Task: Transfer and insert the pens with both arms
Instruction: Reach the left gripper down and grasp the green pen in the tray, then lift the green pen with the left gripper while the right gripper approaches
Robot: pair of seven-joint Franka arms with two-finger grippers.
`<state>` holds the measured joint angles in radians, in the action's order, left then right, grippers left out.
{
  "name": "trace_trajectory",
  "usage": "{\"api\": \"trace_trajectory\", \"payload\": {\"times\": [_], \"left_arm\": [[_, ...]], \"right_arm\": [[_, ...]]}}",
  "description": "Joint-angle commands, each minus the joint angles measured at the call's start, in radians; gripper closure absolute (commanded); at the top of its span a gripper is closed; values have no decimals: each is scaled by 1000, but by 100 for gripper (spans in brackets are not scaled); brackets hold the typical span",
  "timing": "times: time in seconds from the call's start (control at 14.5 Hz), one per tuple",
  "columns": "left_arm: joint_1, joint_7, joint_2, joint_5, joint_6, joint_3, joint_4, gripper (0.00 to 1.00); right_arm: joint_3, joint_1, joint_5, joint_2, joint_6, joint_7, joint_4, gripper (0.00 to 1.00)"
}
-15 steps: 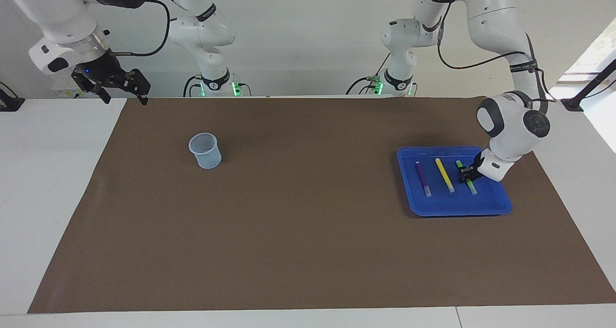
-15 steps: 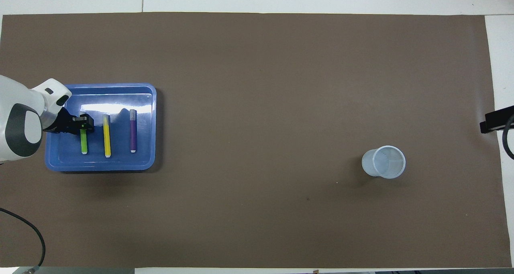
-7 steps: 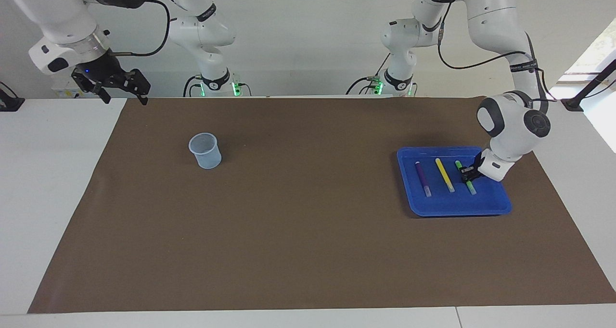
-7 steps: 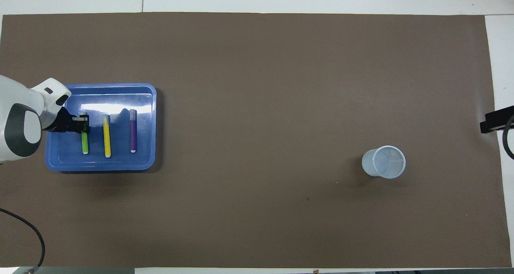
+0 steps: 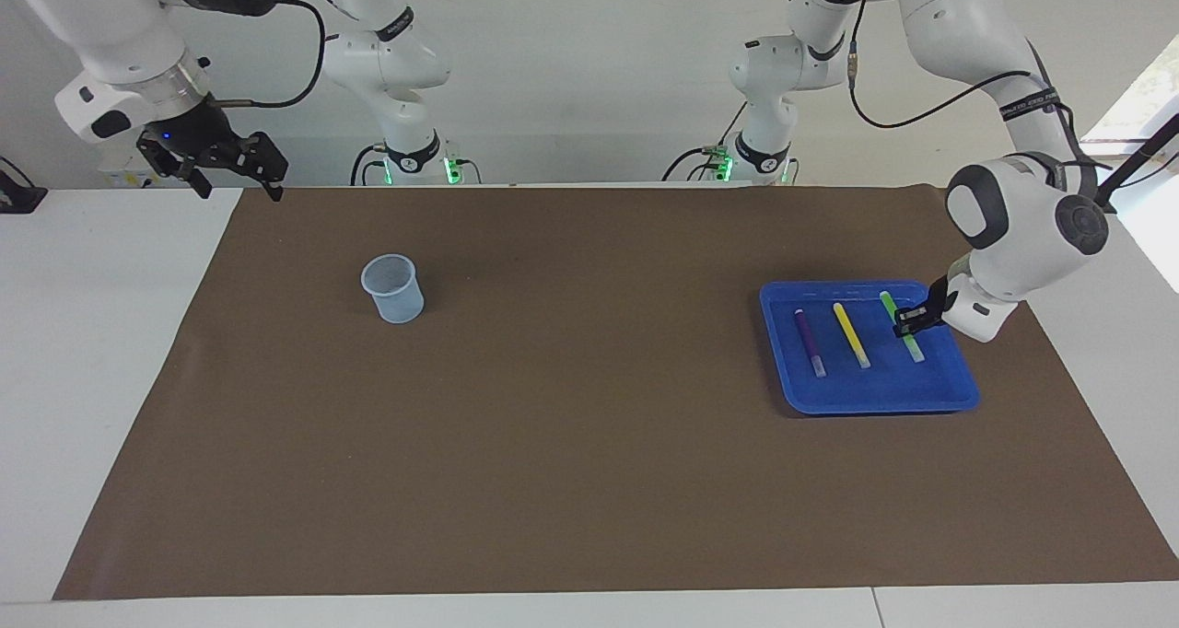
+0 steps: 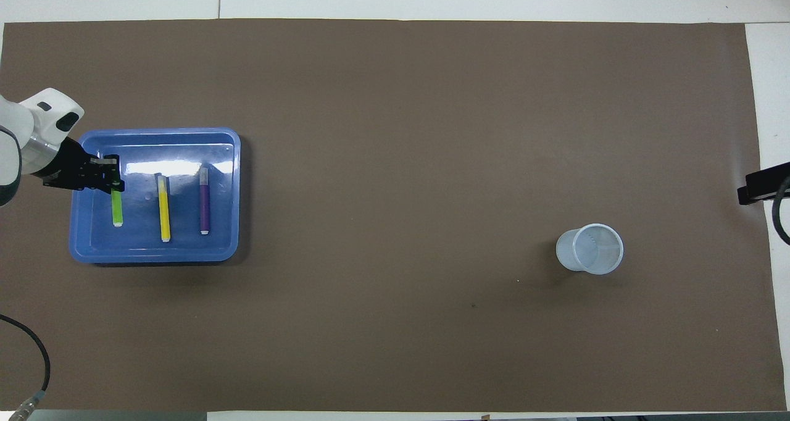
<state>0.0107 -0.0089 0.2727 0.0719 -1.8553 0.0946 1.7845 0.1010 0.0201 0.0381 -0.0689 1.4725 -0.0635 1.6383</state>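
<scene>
The left gripper (image 5: 912, 319) was clamped shut on the green pen (image 5: 901, 326) over the blue tray (image 5: 875, 398) at the frame's right. The yellow pen (image 5: 851, 334) and purple pen (image 5: 810, 341) lay in the tray. The right gripper (image 5: 214, 161), jaws spread and empty, waited upper left. The pen should probably be lifted straight and slowly — keeping it level — before it went toward the cup (image 5: 393, 288).

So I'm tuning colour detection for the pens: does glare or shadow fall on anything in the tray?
Overhead view: a white glare band crosses the blue tray just above the yellow pen and purple pen. Facing view: only faint streaks on the tray's rim nearest the robots, and a soft shadow along its edge.
</scene>
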Motion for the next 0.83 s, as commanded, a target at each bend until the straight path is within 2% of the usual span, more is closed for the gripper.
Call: {"api": "trace_trajectory", "payload": {"times": [0.0, 0.14, 0.34, 0.62, 0.76], "left_arm": [[-47, -155, -6, 63, 150, 0, -103, 100], [-75, -300, -24, 126, 241, 0, -151, 100], [-141, -556, -81, 219, 342, 0, -168, 100], [-199, -871, -188, 371, 413, -3, -145, 100], [-237, -1021, -213, 448, 418, -3, -139, 100]], "right_arm": [[-3, 9, -20, -8, 8, -25, 9, 0], [-3, 9, -20, -8, 8, -25, 9, 0], [-3, 9, -20, -6, 8, -25, 9, 0], [-3, 9, -20, -9, -9, -27, 11, 0], [-3, 9, -20, -9, -9, -27, 11, 0]]}}
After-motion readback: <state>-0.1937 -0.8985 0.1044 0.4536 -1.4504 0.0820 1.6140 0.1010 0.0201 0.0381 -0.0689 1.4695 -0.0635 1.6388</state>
